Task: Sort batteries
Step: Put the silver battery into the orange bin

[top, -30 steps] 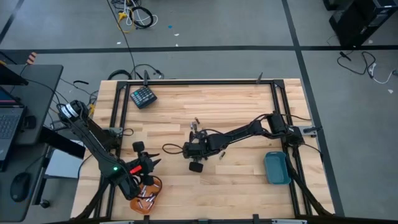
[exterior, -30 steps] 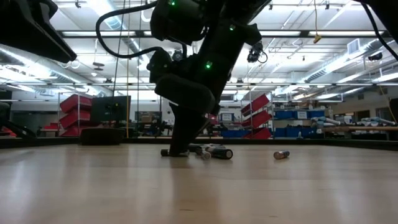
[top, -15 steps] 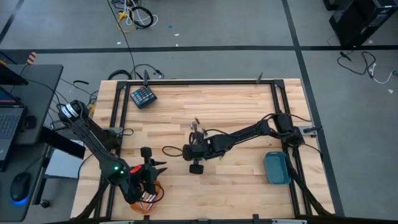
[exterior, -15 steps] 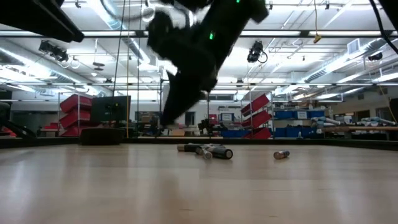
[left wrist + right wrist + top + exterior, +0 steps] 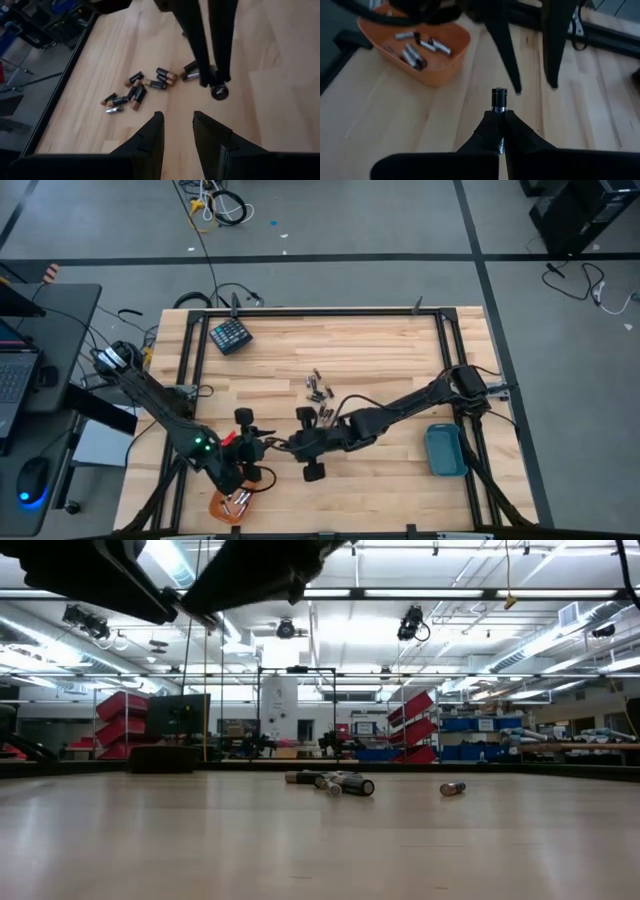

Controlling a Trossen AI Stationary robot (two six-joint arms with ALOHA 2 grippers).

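The right gripper (image 5: 499, 116) hangs over the front middle of the counter (image 5: 400, 345), close to the left gripper (image 5: 262, 442); its jaws are closed tightly on one battery (image 5: 498, 99), which stands out past the fingertips with its dark end forward; in the right wrist view the held battery points toward the left gripper's fingers, and it is not above the orange tray.

The left gripper is at the front left of the counter, just beside the orange tray (image 5: 216, 506); its jaws stand partly open, with a clear gap between the two fingers (image 5: 147, 142), and they hold nothing that I can see.

The loose batteries (image 5: 318, 388) lie in a small group near the centre of the counter, beyond both grippers; in the left wrist view they are a scattered cluster (image 5: 139, 90), dark with coppery ends, some touching each other; in the low view a few of them (image 5: 335, 782) lie together and one (image 5: 452, 788) lies apart to the side.

Several batteries (image 5: 415, 47) are already inside the orange tray; a teal tray (image 5: 445, 450) sits at the right side of the counter, and I cannot tell if something is in it; a dark keypad-like block (image 5: 230, 335) rests at the far left corner.
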